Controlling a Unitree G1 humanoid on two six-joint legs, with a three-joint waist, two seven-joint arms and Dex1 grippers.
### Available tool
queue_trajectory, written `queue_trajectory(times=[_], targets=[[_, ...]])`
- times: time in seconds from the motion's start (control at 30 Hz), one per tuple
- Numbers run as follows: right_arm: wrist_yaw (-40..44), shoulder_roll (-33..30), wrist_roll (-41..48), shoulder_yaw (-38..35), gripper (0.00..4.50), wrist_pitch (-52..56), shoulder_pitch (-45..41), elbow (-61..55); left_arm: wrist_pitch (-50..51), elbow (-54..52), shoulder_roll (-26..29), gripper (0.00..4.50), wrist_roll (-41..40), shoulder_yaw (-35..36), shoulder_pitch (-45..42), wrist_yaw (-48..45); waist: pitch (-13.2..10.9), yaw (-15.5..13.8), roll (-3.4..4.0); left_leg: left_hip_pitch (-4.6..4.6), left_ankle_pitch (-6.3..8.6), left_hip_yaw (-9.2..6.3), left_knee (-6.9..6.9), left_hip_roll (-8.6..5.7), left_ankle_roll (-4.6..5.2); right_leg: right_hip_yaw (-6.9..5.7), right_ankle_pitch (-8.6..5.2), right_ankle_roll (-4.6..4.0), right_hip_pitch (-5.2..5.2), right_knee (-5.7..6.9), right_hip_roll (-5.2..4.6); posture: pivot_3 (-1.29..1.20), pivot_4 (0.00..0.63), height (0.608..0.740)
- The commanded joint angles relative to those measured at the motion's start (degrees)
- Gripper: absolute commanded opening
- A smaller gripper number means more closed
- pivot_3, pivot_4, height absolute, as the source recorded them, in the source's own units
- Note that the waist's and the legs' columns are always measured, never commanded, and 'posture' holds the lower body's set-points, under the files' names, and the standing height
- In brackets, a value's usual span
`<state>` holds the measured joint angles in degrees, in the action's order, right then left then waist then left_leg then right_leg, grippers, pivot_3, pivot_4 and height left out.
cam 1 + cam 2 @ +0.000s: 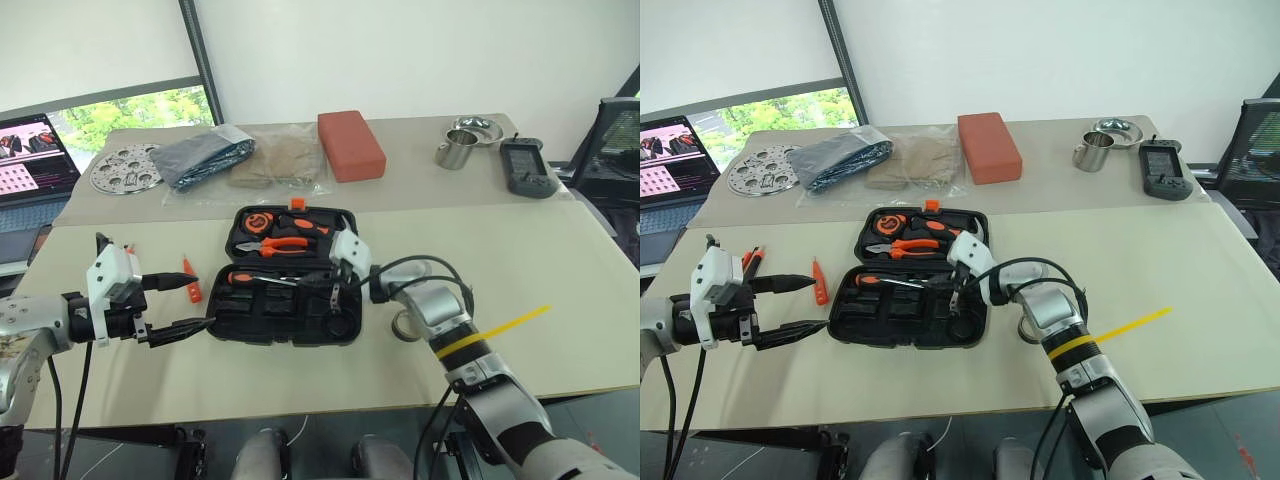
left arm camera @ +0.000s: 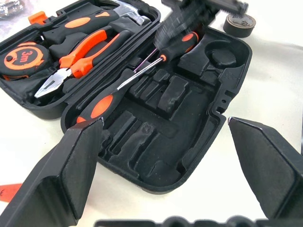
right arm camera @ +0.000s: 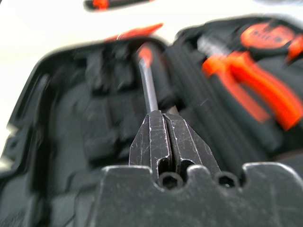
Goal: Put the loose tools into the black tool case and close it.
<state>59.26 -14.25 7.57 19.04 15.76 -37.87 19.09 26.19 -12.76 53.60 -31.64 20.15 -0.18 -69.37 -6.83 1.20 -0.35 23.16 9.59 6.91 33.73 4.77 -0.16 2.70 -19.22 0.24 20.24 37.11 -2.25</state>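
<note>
Over the open black tool case point(image 1: 285, 270), right gripper point(image 3: 165, 137) pinched empty; left gripper point(image 1: 185, 305) wide

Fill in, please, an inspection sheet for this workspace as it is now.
Surface: pale table, a second one behind.
Job's things: case open; two screwdrivers in the near half; small orange screwdriver and tape roll on the table.
Clutter: red block, perforated disc, bags, metal cup, bowl, handheld device.
Grippers: left gripper open beside the case; right gripper shut over the case.
Cables: black cable on the right arm; yellow tie.
Surroundings: laptop, chair, window.
</note>
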Motion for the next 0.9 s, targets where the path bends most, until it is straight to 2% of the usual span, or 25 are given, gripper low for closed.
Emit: queue_trajectory(times=[0.03, 0.27, 0.37, 0.47, 0.9], targets=[[-0.5, -0.1, -2.3, 1.6, 0.06, -0.8, 0.2, 0.2, -1.3, -0.2, 0.6, 4.5, -0.2, 0.5, -1.0, -0.1, 0.0, 0.2, -0.03, -0.02, 0.0, 0.0, 0.0, 0.02, 0.0, 0.0, 0.0, 0.0, -0.02, 0.0, 0.03, 0.0, 0.15, 0.74], [-0.4, 0.5, -2.4, 0.4, 0.06, -3.8, 0.0, 1.4, -1.3, -0.1, 0.6, 4.5, -0.1, 0.0, -1.5, -0.1, 0.1, 0.1, -0.09, -0.09, 0.0, -0.01, 0.0, 0.03, 0.0, -0.03, 0.0, 0.0, -0.07, 0.0, 0.03, 0.0, 0.15, 0.74], [0.6, 2.7, 4.5, -4.9, 0.06, -3.7, 0.1, -1.8, -1.3, 0.1, 0.7, 4.5, -0.2, 0.1, -1.5, -0.2, 0.1, 0.1, -0.08, -0.06, 0.0, -0.01, 0.0, 0.03, 0.0, -0.03, 0.0, 0.0, -0.05, 0.01, 0.03, 0.0, 0.15, 0.74], [-2.3, 3.6, 5.0, -7.8, 0.06, -4.1, -1.6, 0.8, -1.4, 0.1, 0.5, 4.5, 0.0, -0.4, -1.7, 0.0, 0.1, 0.3, -0.08, 0.01, 0.0, -0.01, -0.01, 0.04, -0.01, -0.02, 0.01, -0.01, 0.01, 0.02, 0.04, 0.0, 0.15, 0.74], [-3.2, 1.9, -2.1, -2.2, 0.06, -3.6, -0.3, 5.8, -1.3, -0.3, 0.8, 4.5, 0.0, -0.5, -1.8, 0.0, 0.1, 0.4, -0.07, -0.08, 0.0, 0.0, -0.01, 0.03, -0.01, -0.03, 0.01, -0.01, -0.05, 0.01, 0.02, 0.0, 0.15, 0.74]])
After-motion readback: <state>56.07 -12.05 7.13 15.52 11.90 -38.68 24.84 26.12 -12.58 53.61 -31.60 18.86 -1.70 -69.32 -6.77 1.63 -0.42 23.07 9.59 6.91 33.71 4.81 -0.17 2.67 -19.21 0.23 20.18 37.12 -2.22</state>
